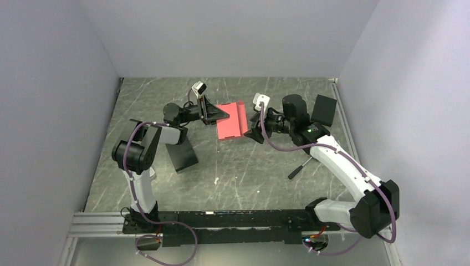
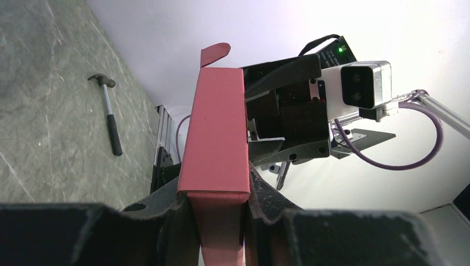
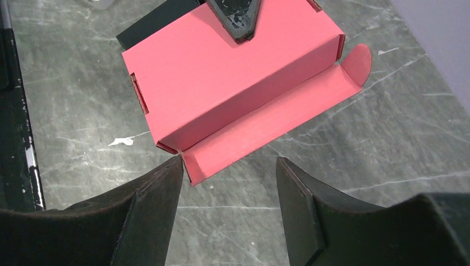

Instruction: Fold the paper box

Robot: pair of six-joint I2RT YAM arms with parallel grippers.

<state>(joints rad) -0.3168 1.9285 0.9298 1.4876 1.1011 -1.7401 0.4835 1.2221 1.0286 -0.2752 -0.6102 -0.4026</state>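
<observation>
A plain red-pink paper box (image 1: 231, 121) of thin matte cardboard is held a little toward 12 o'clock from the middle of a grey-green, stone-patterned desk (image 1: 249, 172) streaked with pale scratches. It is pinched by the left tool (image 1: 219, 115), which comes in from the box's 9 o'clock side. The left wrist view shows the tool's two black fingers closed flat on either face of the sharply creased, slab-shaped body. The box is held up clear of the desk. In the right wrist view the box is a shallow rectangle with crisp edges and small slots cut at its ends. One long side flap lies folded open beside it and ends in a rounded tab, while a scuffed black fingertip (image 3: 238, 19) of the left tool presses on the top panel. The right tool (image 3: 228, 163) stands at the box's 4 o'clock with its wedge-shaped black jaws partly open and nothing gripped. The near corner of the open flap lies just off its left-hand jaw, but contact cannot be made out. A white-cased camera rides on each wrist, purple cable loops along both arms, and a small green light (image 1: 308, 131) glows on the right arm. A hammer (image 2: 111, 119) with a black handle and metal head lies on the desk at about 4 o'clock from the box. A black rectangular block (image 1: 183, 155) stands at its 7 o'clock, and a second black box (image 1: 324, 110) sits at 3 o'clock behind the right arm.
</observation>
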